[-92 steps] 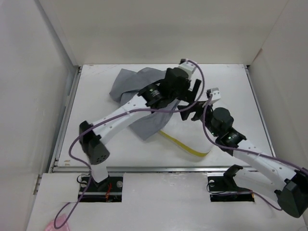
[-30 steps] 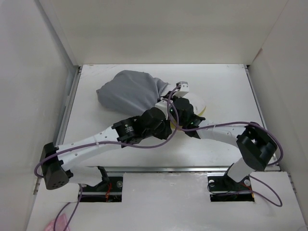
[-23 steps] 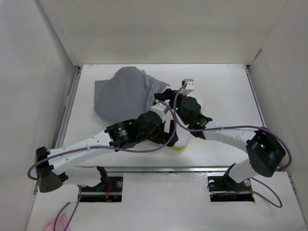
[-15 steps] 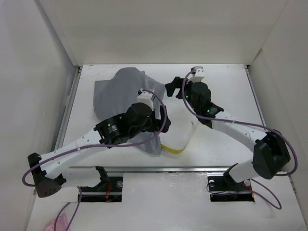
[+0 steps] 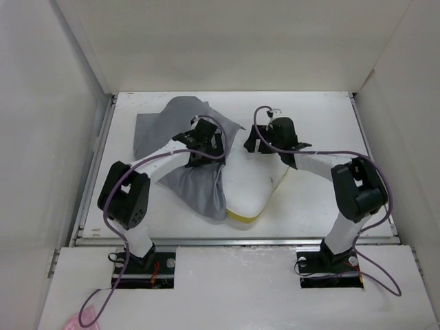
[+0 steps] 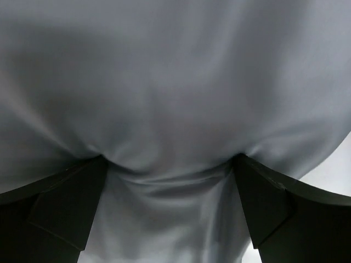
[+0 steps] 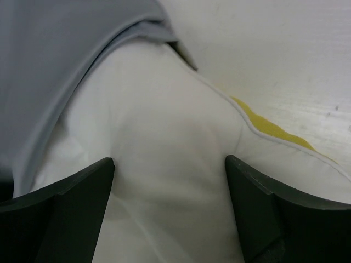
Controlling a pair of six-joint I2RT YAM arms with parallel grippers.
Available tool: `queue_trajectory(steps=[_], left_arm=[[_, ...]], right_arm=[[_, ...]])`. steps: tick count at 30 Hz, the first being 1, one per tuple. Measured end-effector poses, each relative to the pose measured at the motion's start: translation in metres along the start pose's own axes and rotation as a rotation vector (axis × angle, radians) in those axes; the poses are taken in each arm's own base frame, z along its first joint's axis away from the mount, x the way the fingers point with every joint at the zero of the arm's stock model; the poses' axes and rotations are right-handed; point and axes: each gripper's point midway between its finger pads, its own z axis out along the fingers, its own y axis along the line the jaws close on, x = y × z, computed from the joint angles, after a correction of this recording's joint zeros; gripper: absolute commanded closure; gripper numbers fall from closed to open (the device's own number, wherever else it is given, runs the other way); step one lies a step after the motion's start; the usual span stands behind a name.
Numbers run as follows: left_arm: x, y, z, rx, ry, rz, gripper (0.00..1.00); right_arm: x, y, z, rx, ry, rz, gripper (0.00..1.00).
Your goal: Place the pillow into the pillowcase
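While the left end effector (image 6: pixel 170 164), spread wide, presses into the grey pillowcase (image 5: pixel 165 127), the right end effector (image 7: pixel 170 164), also spread, straddles the pillow (image 5: pixel 251 182).

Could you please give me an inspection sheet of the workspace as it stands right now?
Surface: white table, bare parts look clean.
Job's things: grey pillowcase, wrinkled, overlaps the left part of the white pillow; the pillow's yellow-edged near end and right side are uncovered.
Clutter: nothing seen on the table.
Grippers: left gripper open, fingers pressing into the pillowcase; right gripper open, fingers against the pillow.
Cables: purple cables run along both arms and loop near the wrists, above the fabric.
Surroundings: white walls on three sides.
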Motion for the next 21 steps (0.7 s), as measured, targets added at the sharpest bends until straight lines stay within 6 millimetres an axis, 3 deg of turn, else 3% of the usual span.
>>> queue_trajectory(steps=[3, 5, 10, 12, 16, 18, 21], left_arm=[[-0.020, -0.015, 0.006, 0.050, 0.013, 0.023, 0.01], [-0.040, -0.027, 0.008, 0.080, -0.009, 0.042, 0.01], [-0.086, -0.060, -0.001, 0.156, -0.111, 0.091, 0.01], [-0.096, -0.065, -0.011, 0.162, -0.150, 0.101, 0.00], [-0.095, -0.056, -0.040, 0.119, -0.214, 0.121, 0.00], [-0.084, -0.045, -0.063, 0.094, -0.239, 0.126, 0.00], [-0.057, -0.031, -0.107, 0.094, -0.266, 0.117, 0.00]], right_arm=[[0.021, 0.016, -0.024, -0.071, 0.008, -0.029, 0.14], [0.041, 0.037, -0.043, -0.129, 0.034, -0.081, 0.14], [0.092, 0.124, -0.094, -0.405, 0.159, -0.212, 0.15], [0.099, 0.144, -0.115, -0.477, 0.181, -0.246, 0.14], [0.065, 0.134, -0.141, -0.413, 0.101, -0.254, 0.12], [0.037, 0.116, -0.151, -0.349, 0.034, -0.226, 0.11], [0.000, 0.074, -0.161, -0.216, -0.059, -0.156, 0.11]])
